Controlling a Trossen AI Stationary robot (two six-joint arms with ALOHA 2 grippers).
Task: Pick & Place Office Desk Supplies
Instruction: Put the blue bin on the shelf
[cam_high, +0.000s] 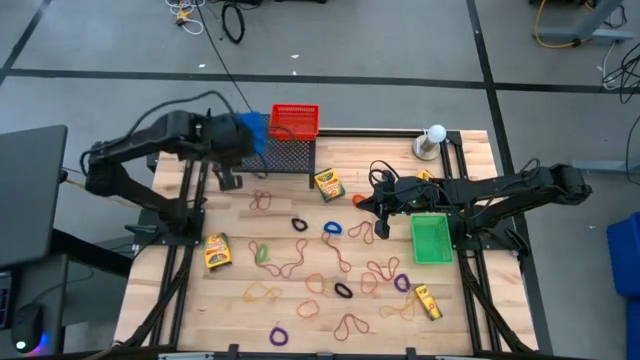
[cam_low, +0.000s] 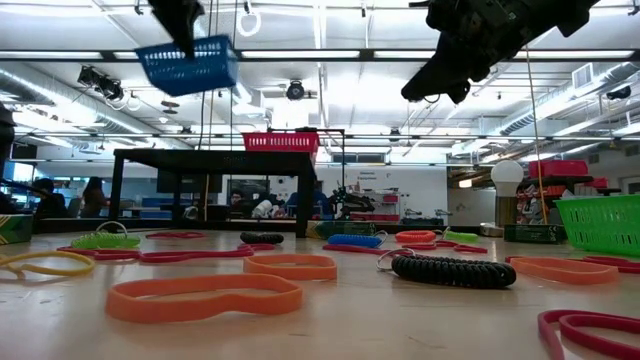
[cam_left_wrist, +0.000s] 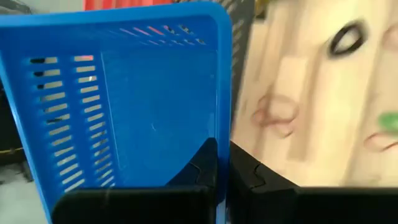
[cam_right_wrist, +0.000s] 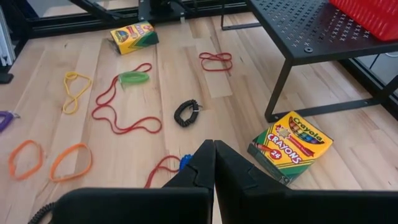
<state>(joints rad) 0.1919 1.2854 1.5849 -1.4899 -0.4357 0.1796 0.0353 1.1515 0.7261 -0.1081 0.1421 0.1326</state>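
Note:
My left gripper (cam_left_wrist: 222, 149) is shut on a blue basket (cam_high: 247, 135), held high above the table's far left part; the low view shows the basket (cam_low: 190, 62) well clear of the table. My right gripper (cam_right_wrist: 214, 155) hangs shut and empty above the table's right half (cam_high: 377, 207), near a yellow crayon box (cam_right_wrist: 292, 146). Other crayon boxes (cam_high: 216, 250) (cam_high: 428, 301) lie flat on the wood. Several rubber bands (cam_high: 290, 262) (cam_low: 200, 297) lie scattered over the tabletop. My left gripper pinches the blue basket's side wall at its rim (cam_left_wrist: 221, 118), one finger (cam_left_wrist: 199, 168) inside the basket and the other (cam_left_wrist: 249, 174) outside. The fingers slant down from above. The basket hangs below them, lifted clear and nearly level.
A red basket (cam_high: 295, 120) sits on a black perforated shelf (cam_high: 290, 155) at the far edge. A green basket (cam_high: 432, 238) stands at the right, beneath my right arm. A white ball on a round base (cam_high: 432, 140) stands at the far right corner.

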